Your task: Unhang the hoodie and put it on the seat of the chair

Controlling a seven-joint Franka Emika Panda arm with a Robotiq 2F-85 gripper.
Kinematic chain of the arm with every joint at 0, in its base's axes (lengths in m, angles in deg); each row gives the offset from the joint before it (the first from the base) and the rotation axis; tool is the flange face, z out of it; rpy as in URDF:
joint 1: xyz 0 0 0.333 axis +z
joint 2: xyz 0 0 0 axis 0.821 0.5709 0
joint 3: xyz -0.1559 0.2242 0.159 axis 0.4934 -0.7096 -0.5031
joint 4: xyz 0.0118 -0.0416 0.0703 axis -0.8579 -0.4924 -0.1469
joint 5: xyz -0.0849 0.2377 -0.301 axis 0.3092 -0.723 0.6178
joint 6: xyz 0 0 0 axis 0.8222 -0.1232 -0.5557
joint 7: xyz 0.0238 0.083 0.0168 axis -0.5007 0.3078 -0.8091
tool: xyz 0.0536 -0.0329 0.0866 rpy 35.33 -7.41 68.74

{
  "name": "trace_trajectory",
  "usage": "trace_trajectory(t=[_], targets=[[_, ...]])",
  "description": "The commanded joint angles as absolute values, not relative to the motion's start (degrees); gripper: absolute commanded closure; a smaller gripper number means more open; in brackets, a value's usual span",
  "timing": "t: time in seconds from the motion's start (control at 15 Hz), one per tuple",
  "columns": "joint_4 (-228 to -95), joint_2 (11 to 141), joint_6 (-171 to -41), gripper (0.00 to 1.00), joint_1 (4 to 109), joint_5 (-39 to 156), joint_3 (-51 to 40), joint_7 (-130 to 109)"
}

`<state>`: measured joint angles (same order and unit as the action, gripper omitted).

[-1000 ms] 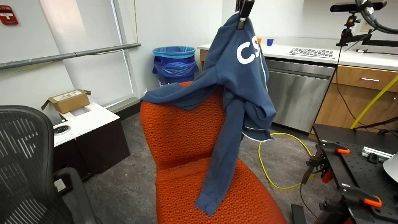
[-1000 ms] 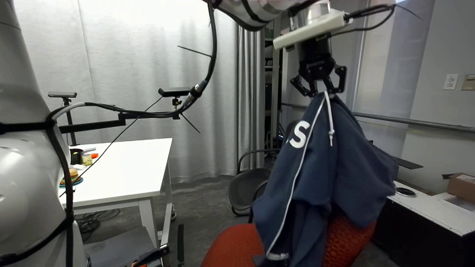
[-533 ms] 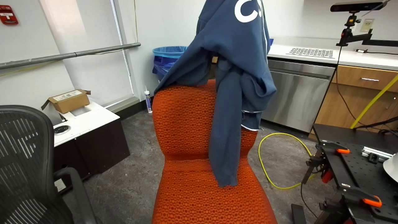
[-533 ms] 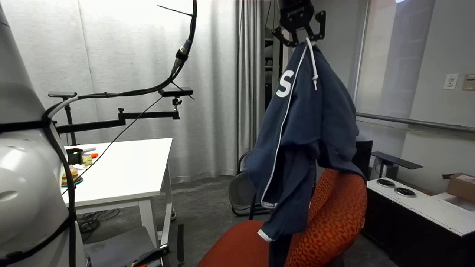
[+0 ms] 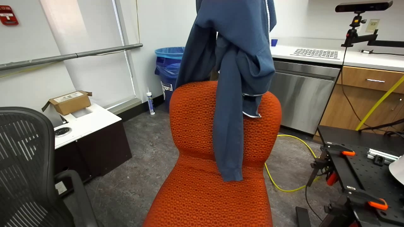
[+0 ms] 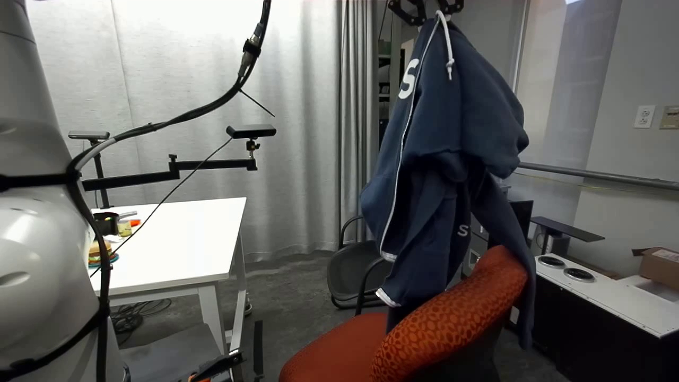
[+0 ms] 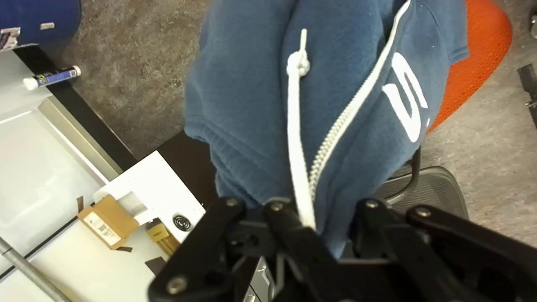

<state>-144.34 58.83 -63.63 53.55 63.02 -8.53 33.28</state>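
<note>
One hoodie (image 6: pixel 451 127) hangs from the end effector (image 6: pixel 435 20), which grips its top. In an exterior view, one sleeve (image 5: pixel 228 135) hangs before the chair back (image 5: pixel 192 123), ending near the far edge of the seat (image 5: pixel 208 201).

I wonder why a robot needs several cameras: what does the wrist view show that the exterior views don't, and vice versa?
Only the wrist view looks down along the tool onto the hoodie gathered in its grip. The exterior views show the tool cut off at the top edge, or not at all.

Only the exterior views show the red fire alarm, the steel-fronted appliance, the white-legged table, the grey curtain and the robot's white arm.

Both share the hoodie, the orange-red chair and the cardboard box.
</note>
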Motion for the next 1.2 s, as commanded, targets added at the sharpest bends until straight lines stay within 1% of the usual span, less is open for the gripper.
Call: trace_trajectory(t=[0.0, 0.2, 0.47, 1.13], targets=[[-132.5, 61.9, -56.1, 0.97, 55.9, 64.7, -10.9, 36.2], [-129.3, 62.3, -52.1, 0.97, 58.9, 68.9, -14.8, 37.4], [-127.6, 62.7, -50.4, 0.97, 61.9, 72.1, -18.9, 38.0], [-128.3, 65.2, -49.1, 0.97, 61.1, 71.1, -17.8, 38.7]])
